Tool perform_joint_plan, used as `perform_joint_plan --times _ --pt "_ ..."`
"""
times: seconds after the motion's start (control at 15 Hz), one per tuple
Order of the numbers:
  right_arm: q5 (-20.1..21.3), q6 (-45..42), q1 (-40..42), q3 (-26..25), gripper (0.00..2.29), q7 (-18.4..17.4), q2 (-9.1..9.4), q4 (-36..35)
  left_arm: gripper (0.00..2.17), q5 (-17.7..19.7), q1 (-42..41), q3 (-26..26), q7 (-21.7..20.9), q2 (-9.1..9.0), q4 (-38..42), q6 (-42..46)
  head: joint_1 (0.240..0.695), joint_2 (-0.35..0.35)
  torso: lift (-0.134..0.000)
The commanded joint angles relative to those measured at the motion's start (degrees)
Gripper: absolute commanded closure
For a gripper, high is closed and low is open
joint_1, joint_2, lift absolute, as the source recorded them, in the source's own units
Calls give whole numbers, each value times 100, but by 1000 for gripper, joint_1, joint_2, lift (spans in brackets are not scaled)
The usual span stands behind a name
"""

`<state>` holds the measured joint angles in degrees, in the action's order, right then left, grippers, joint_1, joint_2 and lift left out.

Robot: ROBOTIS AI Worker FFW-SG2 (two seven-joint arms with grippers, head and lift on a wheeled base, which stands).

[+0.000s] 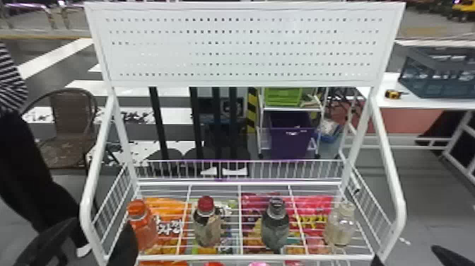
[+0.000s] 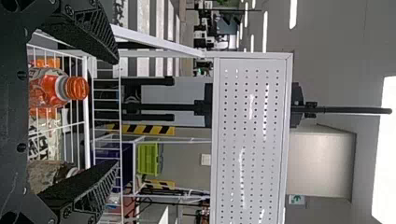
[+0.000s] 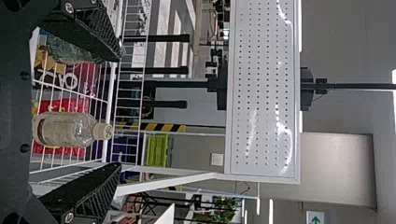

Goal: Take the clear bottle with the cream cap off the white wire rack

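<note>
Bottle with the cream cap (image 1: 341, 223) is seen on the white wire rack (image 1: 398, 208) at the head view's four o'clock. Right gripper (image 1: 405, 254), seemingly also at four, and left gripper (image 1: 101, 228), at eight, are spread.

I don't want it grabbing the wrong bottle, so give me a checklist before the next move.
- Clear bottle standing upright on white wire rack: ok.
- Cream cap on: ok.
- Space between it and the black-capped bottle: ok.
- Right claw open and empty: ok.
- Left claw empty: ok.
- Right claw deep enough around the clear bottle to close securely: cannot tell.
</note>
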<state>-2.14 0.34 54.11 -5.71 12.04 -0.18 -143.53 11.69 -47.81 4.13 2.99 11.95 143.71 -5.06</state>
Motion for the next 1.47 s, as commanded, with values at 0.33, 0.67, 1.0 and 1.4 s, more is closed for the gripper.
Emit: perform_joint_plan --times 0.33,0.67,1.0,1.4 --pt "-5 -73 12 0 97 0 23 35 134 0 -18 0 0 0 34 -35 499 0 0" --pt "-5 -495 -138 0 97 -79 23 571 134 -9 -44 0 0 0 43 -18 499 0 0" --pt "-14 -741 -964 -18 97 -105 23 2127 134 -26 -71 0 0 9 104 -123 499 0 0" --pt "100 -2112 -2590 105 110 -149 23 4614 134 -132 -167 0 9 0 210 -229 499 0 0"
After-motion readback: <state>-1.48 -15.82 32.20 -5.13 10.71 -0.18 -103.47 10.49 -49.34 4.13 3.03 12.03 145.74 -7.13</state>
